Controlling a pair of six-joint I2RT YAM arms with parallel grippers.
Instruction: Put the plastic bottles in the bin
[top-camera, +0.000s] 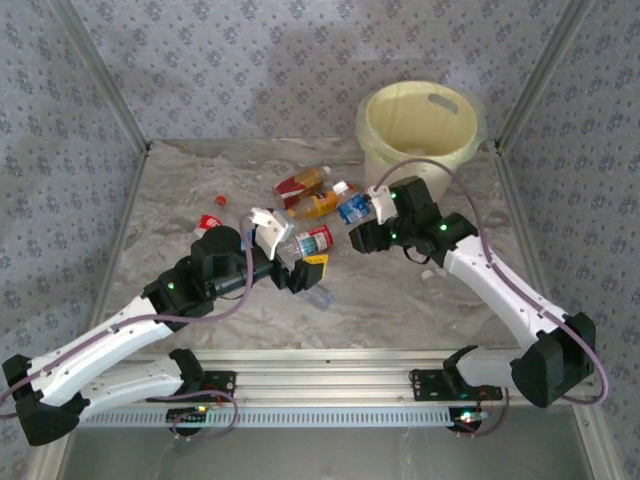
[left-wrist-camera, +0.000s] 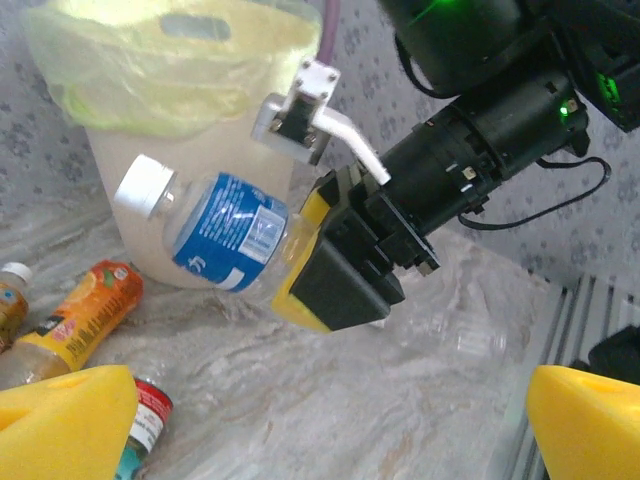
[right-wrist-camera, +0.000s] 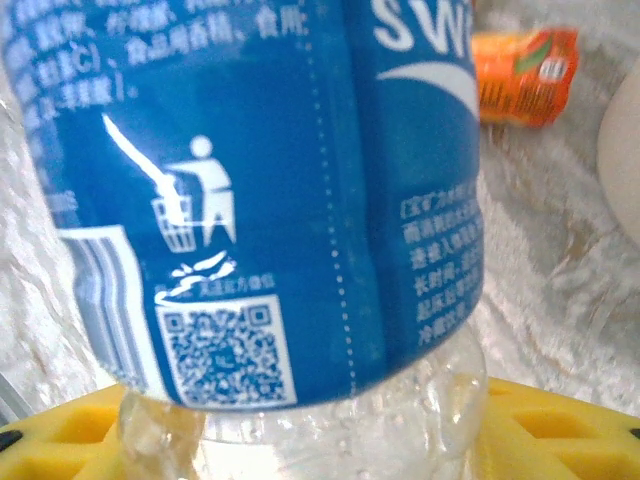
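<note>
Top view: right jaws clamped on the blue-label bottle (top-camera: 355, 208), held off the desk (top-camera: 180, 220) just beside the bin (top-camera: 420, 120); left jaws wide open by a red-label bottle (top-camera: 315, 240).
Left wrist: you've got it by the clear bottom end; looks light, thin and slick, likely crushable, so go easy squeezing.
Right wrist: yellow pads (right-wrist-camera: 560, 440) pinching clear plastic under the label.
Surface: marbled desk, patterned walls close around.

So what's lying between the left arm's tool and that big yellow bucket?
Top view: between the left tool and the bin are a red-labelled bottle, an orange bottle, and the blue-labelled bottle gripped by the right tool.
</note>
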